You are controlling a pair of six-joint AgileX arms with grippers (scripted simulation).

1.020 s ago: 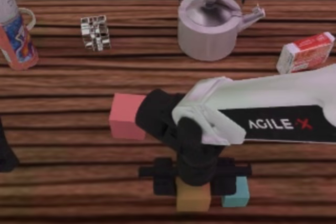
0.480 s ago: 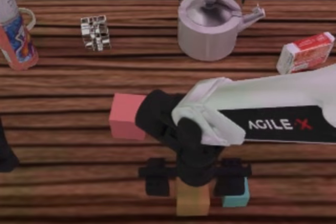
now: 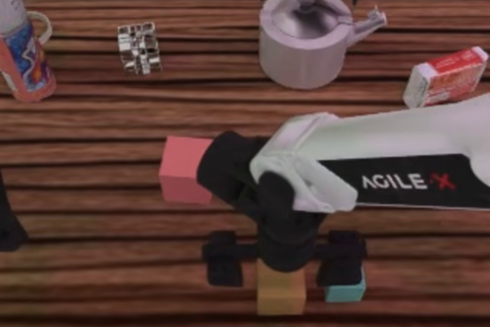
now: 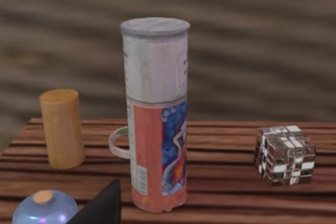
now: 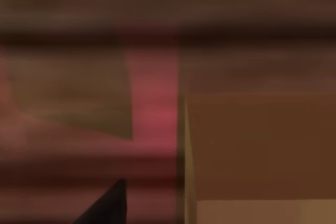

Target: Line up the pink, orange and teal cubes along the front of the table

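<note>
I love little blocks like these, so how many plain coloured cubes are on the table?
3. The pink cube sits mid-table beside the right arm. The orange cube is at the front edge under the right gripper, and the teal cube is just to its right, partly hidden.

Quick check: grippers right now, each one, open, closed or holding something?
Left gripper: partly in view, parked at the table's left edge.
Right gripper: open, fingers spread either side of the orange cube, holding nothing.

a rendered tabletop mock-up with a homely kitchen feel: a dark plank bench (image 3: 92, 112) carries a metal kettle (image 3: 306, 36), a snack canister (image 4: 156, 114), a red-and-white box (image 3: 446, 76) and a shiny lattice cube (image 3: 138, 48).
</note>
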